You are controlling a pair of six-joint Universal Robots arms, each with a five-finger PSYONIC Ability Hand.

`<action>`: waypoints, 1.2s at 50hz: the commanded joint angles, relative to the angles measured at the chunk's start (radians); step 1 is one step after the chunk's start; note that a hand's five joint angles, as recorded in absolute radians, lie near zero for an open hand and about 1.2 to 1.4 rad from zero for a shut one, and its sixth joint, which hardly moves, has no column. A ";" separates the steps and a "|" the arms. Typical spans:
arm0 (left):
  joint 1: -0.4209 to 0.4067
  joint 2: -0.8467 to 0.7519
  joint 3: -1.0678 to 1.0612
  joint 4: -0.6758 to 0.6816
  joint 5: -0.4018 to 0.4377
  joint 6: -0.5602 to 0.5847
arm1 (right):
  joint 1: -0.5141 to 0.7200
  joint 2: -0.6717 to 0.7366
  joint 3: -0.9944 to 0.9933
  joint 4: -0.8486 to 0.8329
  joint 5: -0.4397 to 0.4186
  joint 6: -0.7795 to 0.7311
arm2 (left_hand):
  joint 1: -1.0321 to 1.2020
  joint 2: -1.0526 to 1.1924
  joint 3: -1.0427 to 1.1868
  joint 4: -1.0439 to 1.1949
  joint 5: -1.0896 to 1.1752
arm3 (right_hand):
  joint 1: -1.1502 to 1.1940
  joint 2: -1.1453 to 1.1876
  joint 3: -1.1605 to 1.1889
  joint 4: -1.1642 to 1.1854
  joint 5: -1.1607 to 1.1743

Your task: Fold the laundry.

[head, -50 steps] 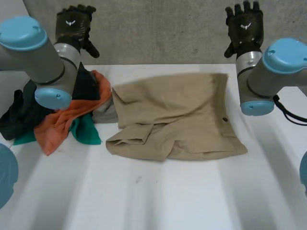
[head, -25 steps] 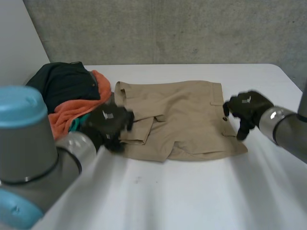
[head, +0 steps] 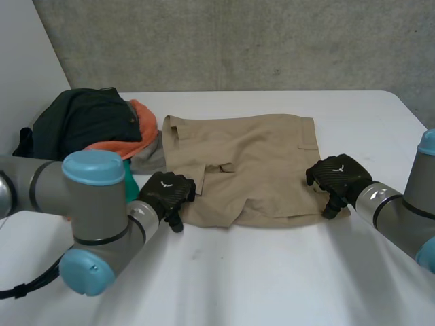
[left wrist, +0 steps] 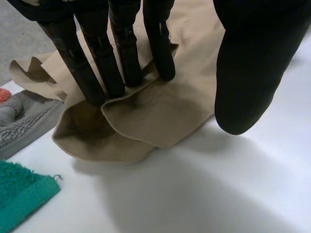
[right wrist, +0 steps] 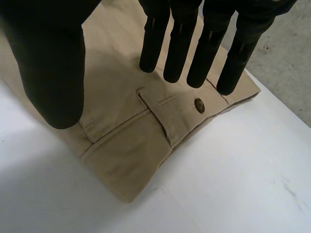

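Right now a pair of khaki shorts [head: 251,163] lies spread out in the middle of the white table [head: 258,285], with one hand at each of its near corners. The left hand [head: 166,193] is at the near left corner: in its wrist view the fingers [left wrist: 97,63] are straight, their tips pressing down on a rumpled, doubled-over edge of the cloth, while the thumb [left wrist: 252,73] stands well apart from them over the border of the fabric, gripping nothing. The right hand [head: 336,178] is at the near right corner, spread wide as well, its straight fingers [right wrist: 180,43] over the cloth just beyond the waistband's belt loop and button [right wrist: 199,105], and its thumb [right wrist: 53,68] off to the side above the hem. Whether those fingertips actually touch the fabric is hard to say from this angle. Beside the shorts, on the robot's left, is a heap of other laundry: a dark garment [head: 81,119] on top, an orange cloth [head: 132,136] under it, a grey cloth [head: 149,159] touching the shorts' edge, and a teal towel [left wrist: 22,194] near the left hand.
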 commanded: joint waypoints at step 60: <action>0.022 0.145 0.139 -0.384 -0.080 0.024 | 0.039 -0.350 0.065 0.566 0.036 -0.057 | 0.809 0.806 0.808 0.811 0.817 | 0.026 0.021 0.019 0.022 0.030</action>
